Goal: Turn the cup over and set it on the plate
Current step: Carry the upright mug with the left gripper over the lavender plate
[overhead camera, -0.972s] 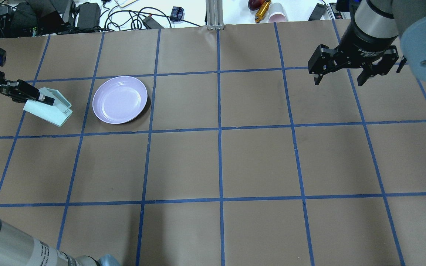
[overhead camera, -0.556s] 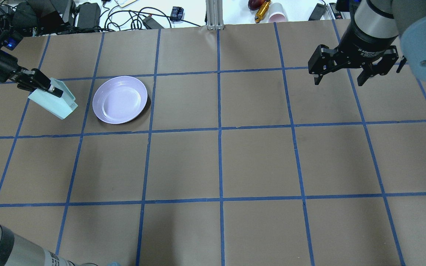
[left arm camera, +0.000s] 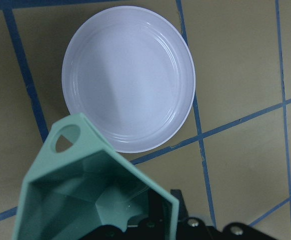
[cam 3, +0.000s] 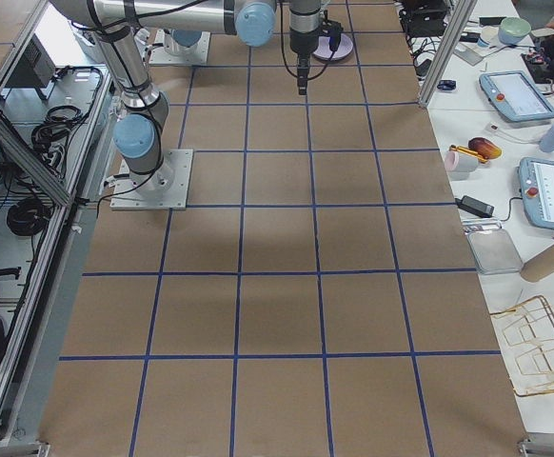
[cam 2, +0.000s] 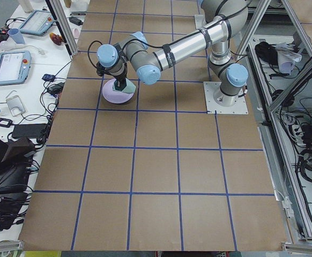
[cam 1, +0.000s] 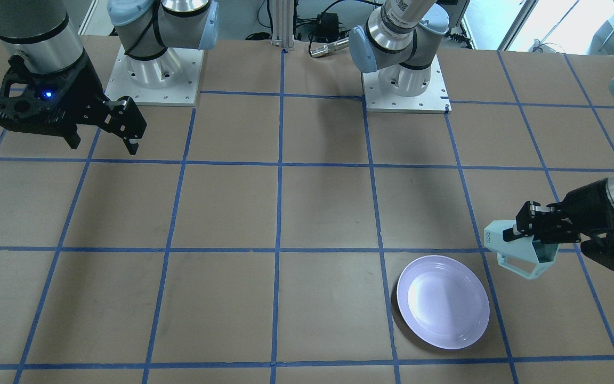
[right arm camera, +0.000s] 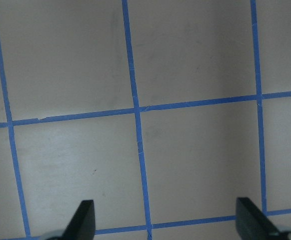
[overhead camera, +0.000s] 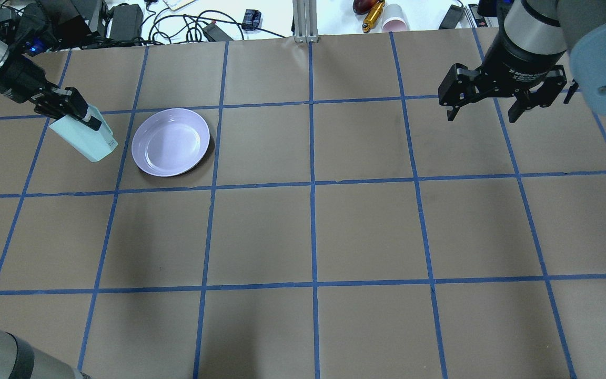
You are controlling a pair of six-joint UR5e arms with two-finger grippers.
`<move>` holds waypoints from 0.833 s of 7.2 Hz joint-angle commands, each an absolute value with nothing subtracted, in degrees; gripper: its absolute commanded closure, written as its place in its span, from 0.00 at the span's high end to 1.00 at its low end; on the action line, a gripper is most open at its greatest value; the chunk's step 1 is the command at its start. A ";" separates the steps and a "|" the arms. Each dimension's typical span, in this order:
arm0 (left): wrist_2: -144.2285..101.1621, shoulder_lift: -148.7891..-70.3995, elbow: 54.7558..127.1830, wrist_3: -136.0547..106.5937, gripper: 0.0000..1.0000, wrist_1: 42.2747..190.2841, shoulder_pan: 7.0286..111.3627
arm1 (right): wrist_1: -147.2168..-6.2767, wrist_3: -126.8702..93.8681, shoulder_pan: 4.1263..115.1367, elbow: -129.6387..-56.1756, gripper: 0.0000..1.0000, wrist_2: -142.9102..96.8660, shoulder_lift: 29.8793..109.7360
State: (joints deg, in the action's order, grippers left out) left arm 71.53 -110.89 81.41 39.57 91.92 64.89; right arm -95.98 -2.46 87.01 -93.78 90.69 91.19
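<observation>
My left gripper (overhead camera: pixel 84 117) is shut on the rim of the pale mint-green faceted cup (overhead camera: pixel 86 139) and holds it tilted in the air, just left of the lavender plate (overhead camera: pixel 170 141). The cup's base with the dark logo points toward the plate. In the front-facing view the cup (cam 1: pixel 520 252) hangs from the left gripper (cam 1: pixel 525 228) beside the plate (cam 1: pixel 443 301), handle downward. The left wrist view shows the cup's teal inside (left arm camera: pixel 83 192) and the plate (left arm camera: pixel 128 77) below. My right gripper (overhead camera: pixel 484 108) is open and empty, high at the far right.
Cables, power bricks and small items (overhead camera: pixel 124 18) lie beyond the table's far edge. A pink cup (overhead camera: pixel 395 18) and other bits stand there too. The brown table surface (overhead camera: pixel 313 231) carries a blue tape grid. The arm bases (cam 1: pixel 152 69) stand at the robot side.
My left gripper has swung the cup up and toward the plate, turning it so its base points more toward the table's near edge. The right arm has not moved.
</observation>
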 commanded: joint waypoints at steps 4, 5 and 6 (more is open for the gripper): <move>83.58 -110.74 82.26 31.91 0.00 79.75 76.10 | -95.98 -2.46 87.01 -93.78 1.00 90.62 91.14; 84.02 -110.57 85.14 31.38 0.00 73.89 77.59 | -95.98 -2.46 87.01 -93.78 1.00 90.70 91.14; 84.11 -110.22 88.99 30.51 0.00 67.13 78.74 | -95.98 -2.46 87.01 -93.78 1.00 90.62 91.23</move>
